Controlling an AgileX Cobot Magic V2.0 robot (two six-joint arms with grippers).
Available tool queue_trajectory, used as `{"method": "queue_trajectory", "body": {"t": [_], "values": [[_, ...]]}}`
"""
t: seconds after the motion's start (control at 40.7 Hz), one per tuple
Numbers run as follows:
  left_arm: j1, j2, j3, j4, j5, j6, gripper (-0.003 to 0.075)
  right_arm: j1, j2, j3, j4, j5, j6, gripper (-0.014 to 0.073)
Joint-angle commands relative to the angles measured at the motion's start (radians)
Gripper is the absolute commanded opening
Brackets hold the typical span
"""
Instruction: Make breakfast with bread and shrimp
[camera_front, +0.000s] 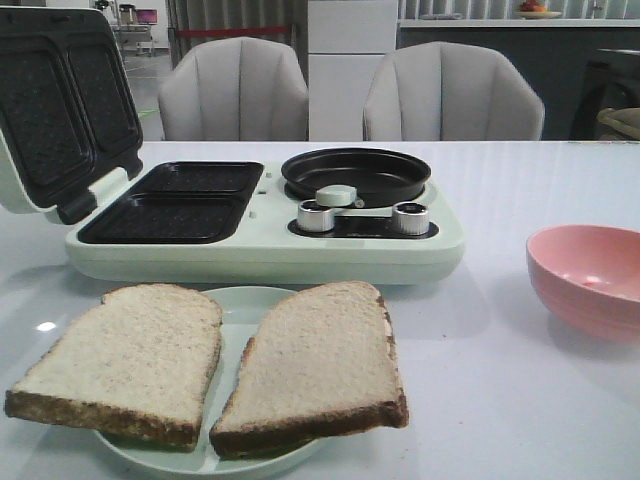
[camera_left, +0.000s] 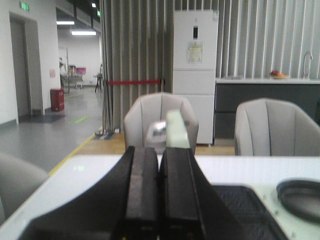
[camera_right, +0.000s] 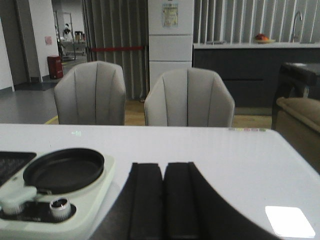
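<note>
Two slices of bread, one on the left (camera_front: 125, 360) and one on the right (camera_front: 315, 365), lie side by side on a pale green plate (camera_front: 240, 305) at the table's front. Behind it stands a mint-green breakfast maker (camera_front: 260, 250) with its lid (camera_front: 60, 110) open, two black sandwich plates (camera_front: 180, 200) and a round black pan (camera_front: 355, 175). No shrimp is in view. My left gripper (camera_left: 160, 155) is shut and empty above the machine's left side. My right gripper (camera_right: 164, 172) is shut and empty to the right of the pan (camera_right: 62, 170). Neither gripper shows in the front view.
A pink bowl (camera_front: 590, 280) sits at the right of the table; its inside shows nothing. Two knobs (camera_front: 315, 215) (camera_front: 410, 217) and a pan handle (camera_front: 335, 196) sit on the machine's front. Two grey chairs (camera_front: 235, 90) stand behind the table.
</note>
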Motion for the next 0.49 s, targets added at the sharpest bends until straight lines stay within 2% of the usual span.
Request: {"method": "queue_trajectory", "body": {"t": [0.0,0.246,0.319,0.467], "values": [[-0.006,0.066,-0.184,0.0,0.048,-0.007,0.0101,0.001,0.068,-0.147,-0.021,-0.006,-0.001,0.0035],[-0.006,0.26,-0.477,0.0,0.326,-0.007,0.0101,0.001,0.274,-0.392,-0.023,0.226,-0.001,0.0035],[-0.006,0.305,-0.505,0.0,0.389,-0.007,0.0101,0.001,0.328,-0.425,-0.023,0.279,-0.001,0.0035],[-0.006,0.361,-0.484,0.0,0.432,-0.007,0.0101,0.001,0.411,-0.412,-0.023,0.29,-0.001,0.0035]]}}
